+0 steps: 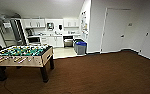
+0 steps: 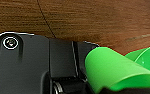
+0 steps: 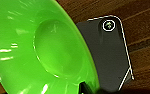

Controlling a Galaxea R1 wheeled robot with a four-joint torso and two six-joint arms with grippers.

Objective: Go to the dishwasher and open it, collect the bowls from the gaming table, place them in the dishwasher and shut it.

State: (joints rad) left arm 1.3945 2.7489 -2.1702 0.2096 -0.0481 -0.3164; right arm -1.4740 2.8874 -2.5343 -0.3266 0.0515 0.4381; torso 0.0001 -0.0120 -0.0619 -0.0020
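A lime green bowl (image 3: 41, 50) looms large in the right wrist view and again in the left wrist view over brown wood (image 2: 91, 20); either gripper's jaw state, I cannot tell. Upper centre of the head view, the dishwasher (image 1: 68, 41) stands open among white cabinets (image 1: 52, 41), with the table-football table (image 1: 22, 56) at left.

The dishwasher (image 1: 68, 41) sits far across the room, in the kitchen nook's row of white cabinet fronts — its opening shows dark, with a paler shape inside, though the door's position cannot be made out. A lime green bowl (image 3: 41, 50) looms large in the right wrist view — glossy, wide-rimmed, with a round well at its centre, seen above brown wood. In the left wrist view, lime green plastic (image 2: 116, 67) curves close to the camera.
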